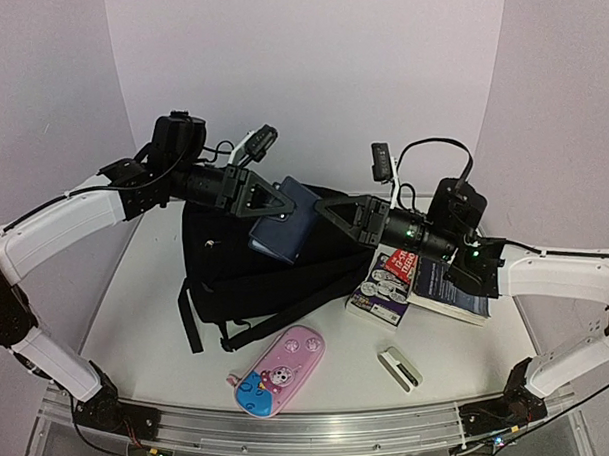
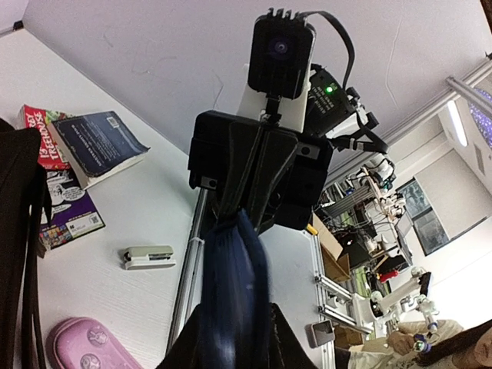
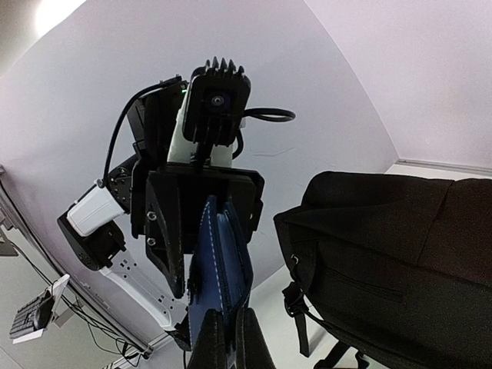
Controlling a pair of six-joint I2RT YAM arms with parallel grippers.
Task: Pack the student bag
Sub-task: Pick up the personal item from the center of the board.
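The black student bag lies on the table's middle, its straps toward the front; it also shows in the right wrist view. A navy wallet hangs above the bag between both grippers. My left gripper is closing on its left end and my right gripper is shut on its right end. In the left wrist view the wallet runs from my left gripper up into the right gripper's jaws. In the right wrist view the wallet sits between my right gripper's fingers.
A pink-and-blue pencil case lies in front of the bag. A small stapler lies front right. A comic book and a dark book lie right of the bag, under the right arm.
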